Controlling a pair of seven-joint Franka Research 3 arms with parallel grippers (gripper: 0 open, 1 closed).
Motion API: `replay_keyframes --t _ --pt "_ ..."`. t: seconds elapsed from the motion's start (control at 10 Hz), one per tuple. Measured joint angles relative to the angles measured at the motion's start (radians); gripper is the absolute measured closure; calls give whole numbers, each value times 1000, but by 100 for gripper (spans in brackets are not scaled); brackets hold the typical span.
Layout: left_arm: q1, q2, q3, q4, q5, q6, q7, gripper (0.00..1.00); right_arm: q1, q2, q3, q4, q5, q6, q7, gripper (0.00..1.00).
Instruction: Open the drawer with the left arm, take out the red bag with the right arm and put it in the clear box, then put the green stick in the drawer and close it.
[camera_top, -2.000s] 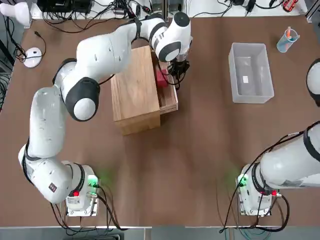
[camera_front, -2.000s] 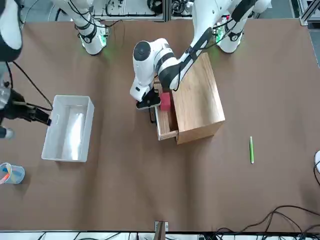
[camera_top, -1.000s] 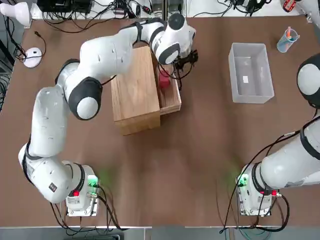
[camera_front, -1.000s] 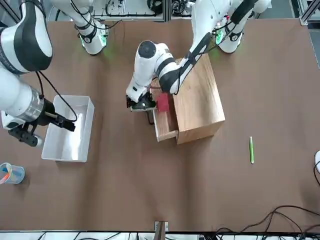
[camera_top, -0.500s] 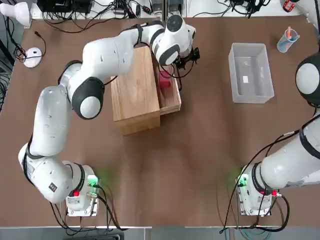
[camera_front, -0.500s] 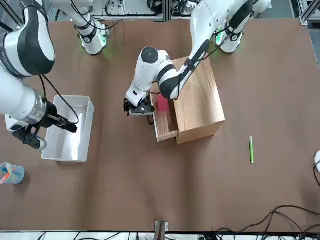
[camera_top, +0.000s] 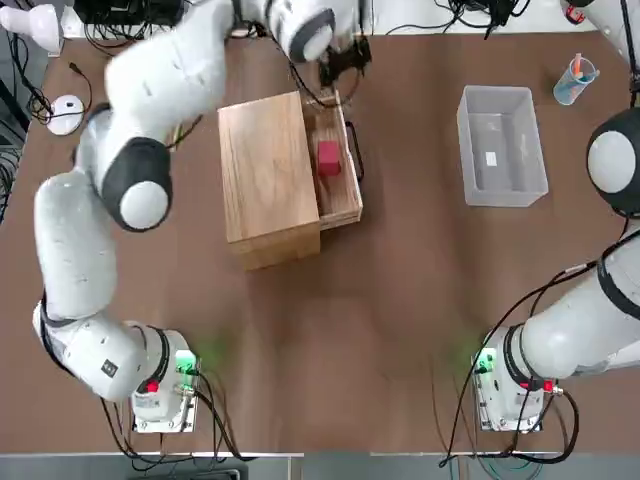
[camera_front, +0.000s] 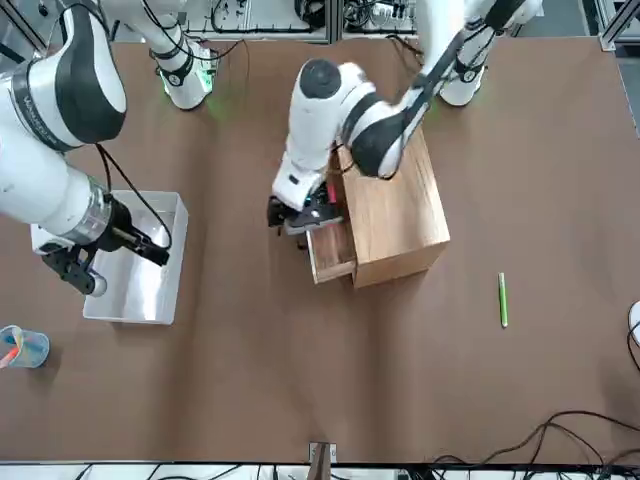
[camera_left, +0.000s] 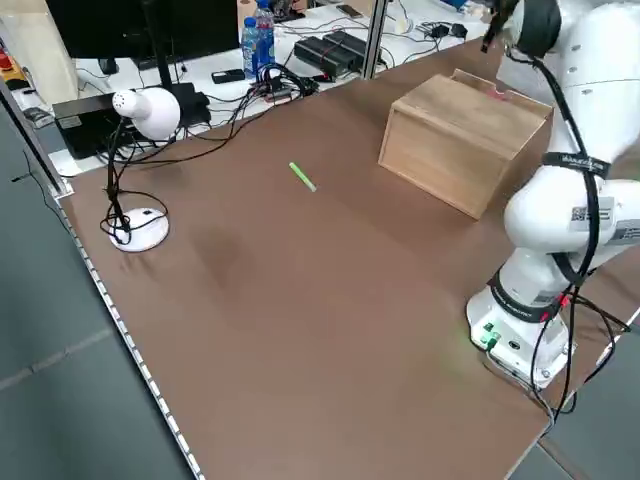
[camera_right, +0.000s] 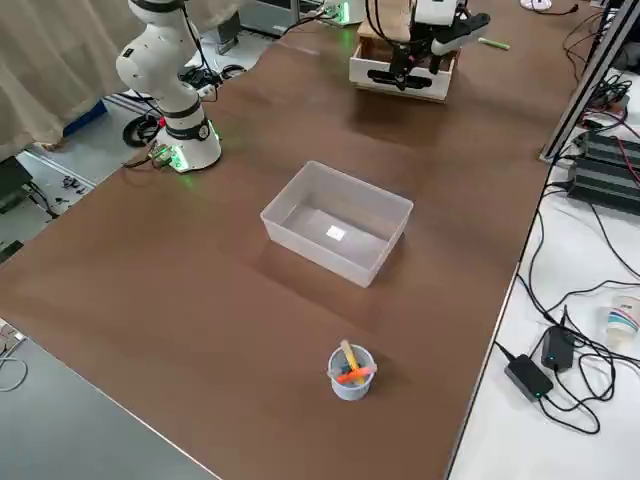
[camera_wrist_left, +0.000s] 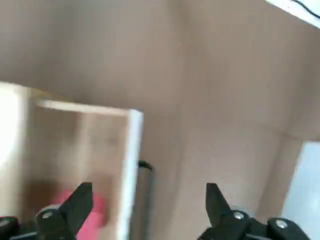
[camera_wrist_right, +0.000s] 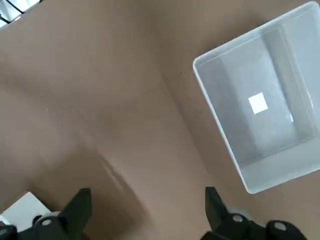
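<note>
The drawer (camera_top: 340, 190) stands pulled out of the light-wood cabinet (camera_top: 265, 180), its black bar handle (camera_wrist_left: 145, 167) facing the clear box. The red bag (camera_top: 328, 158) lies inside the drawer. My left gripper (camera_top: 338, 68) hangs open and empty above the drawer's handle. The clear box (camera_top: 500, 145) holds only a white label. Above its edge hovers my right gripper (camera_front: 72, 272), open and empty; in its wrist view the clear box (camera_wrist_right: 265, 100) lies off to one side. The green stick (camera_front: 503, 299) lies on the table on the cabinet's other side.
A blue cup (camera_top: 575, 80) with sticks stands at the far right corner. A white lamp (camera_left: 150, 110) sits at the far left. Cables run along the table's far edge.
The left gripper has let go of the drawer handle, opened wide and risen toward the table's far side. The right gripper has shifted over the clear box's edge.
</note>
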Motion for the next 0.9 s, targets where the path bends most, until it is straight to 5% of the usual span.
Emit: replay_keyframes --t 0.2,0.5,0.6,0.9 --pt "94 -91 1 -37 -3 -100 88 0 13 1 2 0 29 12 110 0" --pt "257 -154 11 -133 -31 -103 311 0 144 13 5 -31 34 76 342 0" --pt "296 -164 53 -158 -85 -103 433 0 191 18 5 -44 35 100 417 0" --pt "322 -176 317 -216 -280 -92 816 2 353 39 7 -106 34 242 790 0"
